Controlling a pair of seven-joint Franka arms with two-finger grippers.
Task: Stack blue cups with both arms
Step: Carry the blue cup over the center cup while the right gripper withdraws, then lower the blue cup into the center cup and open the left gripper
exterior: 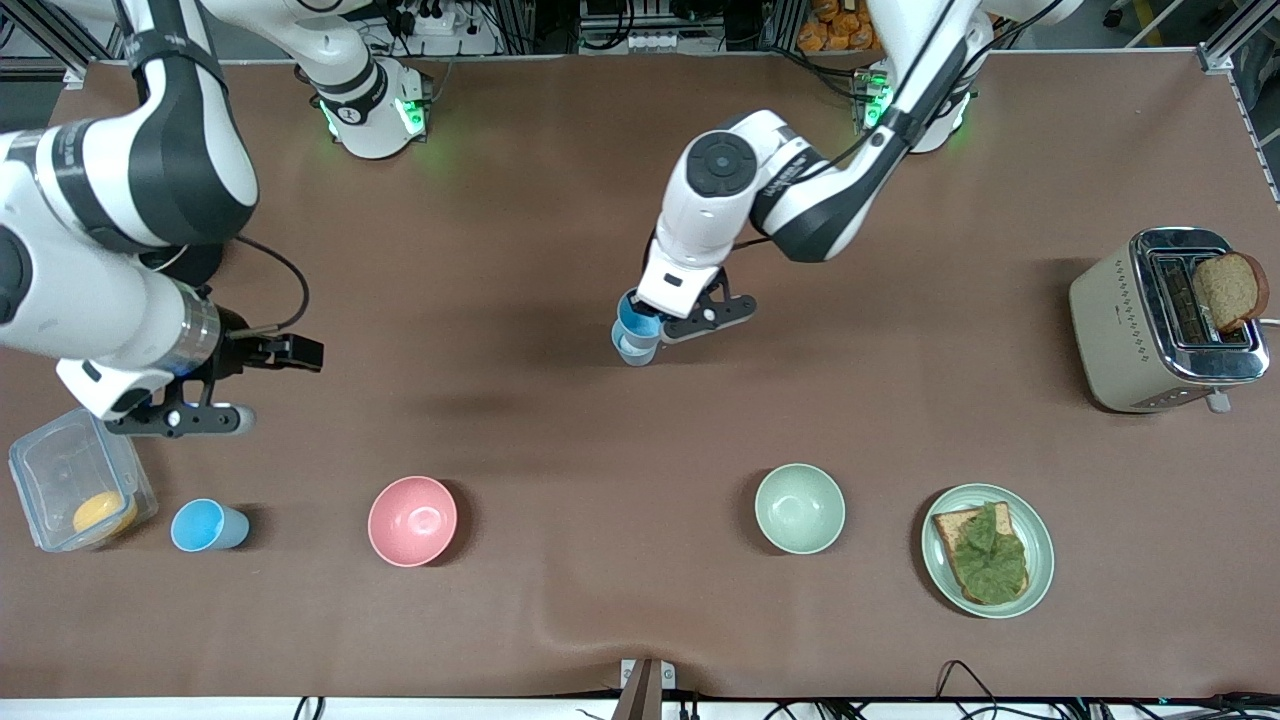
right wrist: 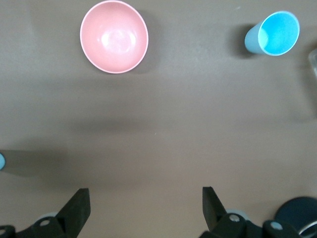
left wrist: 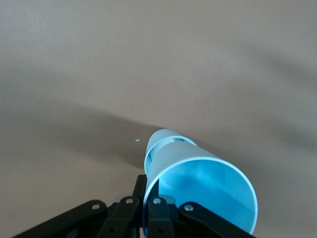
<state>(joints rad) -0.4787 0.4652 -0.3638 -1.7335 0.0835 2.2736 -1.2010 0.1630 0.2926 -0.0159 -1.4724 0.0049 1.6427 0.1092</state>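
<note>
Blue stacked cups (exterior: 636,335) in left hand (exterior: 668,322), mid-table, bare cloth around.

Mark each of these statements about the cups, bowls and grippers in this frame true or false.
1. The left gripper grips a blue cup nested in another. True.
2. The right gripper holds a cup. False: it is open and empty, over bare table.
3. A lone blue cup stands between the clear container and the pink bowl. True.
4. The pale green bowl is stacked in the pink bowl. False: they sit apart.
5. The toaster is empty. False: bread sticks out.
</note>
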